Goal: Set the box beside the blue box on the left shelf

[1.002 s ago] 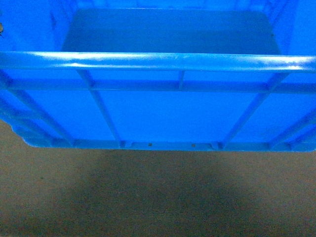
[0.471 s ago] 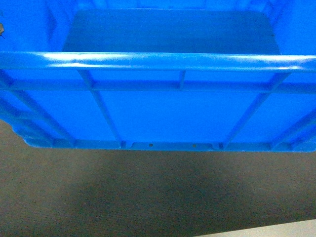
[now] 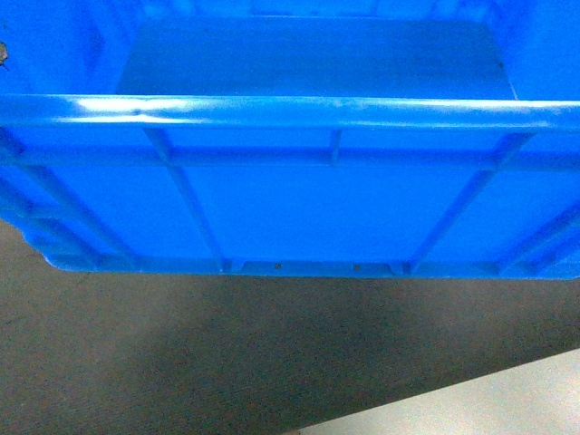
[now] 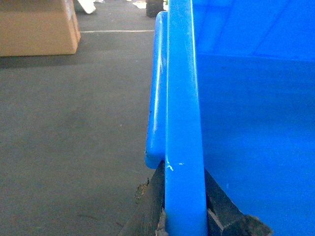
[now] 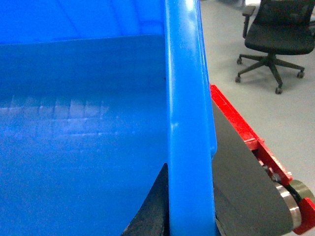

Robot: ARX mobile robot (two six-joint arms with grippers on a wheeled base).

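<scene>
The box [image 3: 308, 199], a big bright blue crate with a thick rim and ribbed walls, fills the head view and hangs above the floor. In the left wrist view my left gripper [image 4: 183, 173] is shut on the box's left rim [image 4: 183, 108], one dark finger on each side of the wall. My right gripper [image 5: 189, 169] is shut the same way on the right rim [image 5: 184, 73]. The box's inside looks empty. The left shelf and the other blue box are out of view.
Dark carpet [image 3: 227, 353] lies under the box, with pale floor [image 3: 507, 399] at the lower right. A cardboard carton [image 4: 37, 27] stands on the floor far to the left. A black office chair [image 5: 275, 34] stands on grey floor to the right.
The box stays fixed in the head view while the floor slides beneath it. A pale floor strip has come in at the lower right and grown.
</scene>
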